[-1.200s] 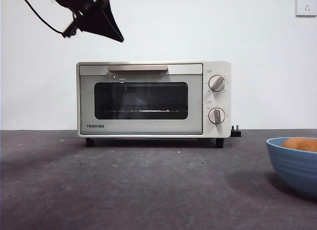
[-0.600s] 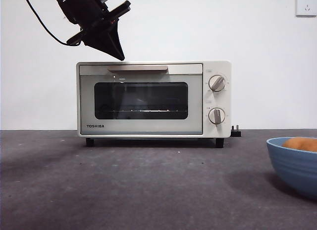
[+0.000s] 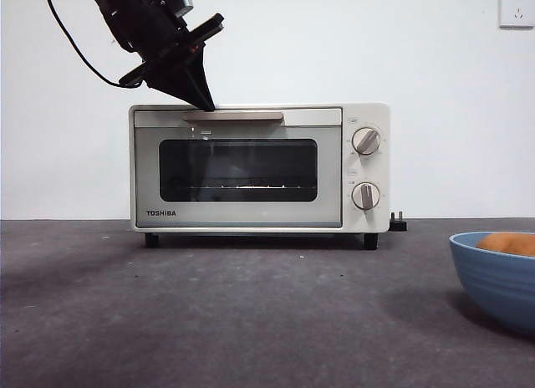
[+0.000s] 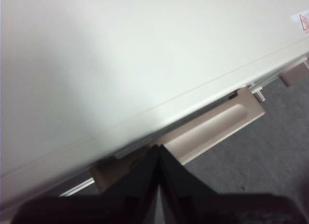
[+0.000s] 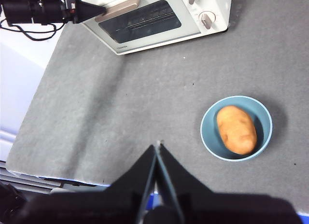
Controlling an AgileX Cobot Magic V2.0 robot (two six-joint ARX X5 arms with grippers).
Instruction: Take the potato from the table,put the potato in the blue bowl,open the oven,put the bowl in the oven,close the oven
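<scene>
1. The lumpy orange-brown potato (image 5: pixel 236 129) is being held inside the round dusty-blue ridged bowl (image 5: pixel 209 137), which is standing on the dark grey mottled counter (image 3: pixel 251 313) well apart from the oven, off toward its knob side.
2. The cream-white boxy TOSHIBA toaster oven (image 3: pixel 259 166) is being kept closed, its dark glass door upright and its beige bar handle (image 3: pixel 232 115) lying along the door's top edge.
3. The left hand (image 3: pixel 203 104) is being held closed, jaws pressed together with nothing between them, its tip poised at the end of the handle farthest from the two round knobs (image 3: pixel 365 140); contact cannot be confirmed.
4. The right hand (image 5: pixel 157 151) is being held closed and empty high above the counter, near the bowl.
5. A white wall socket (image 3: pixel 516 7) is being shown on the wall behind.
</scene>
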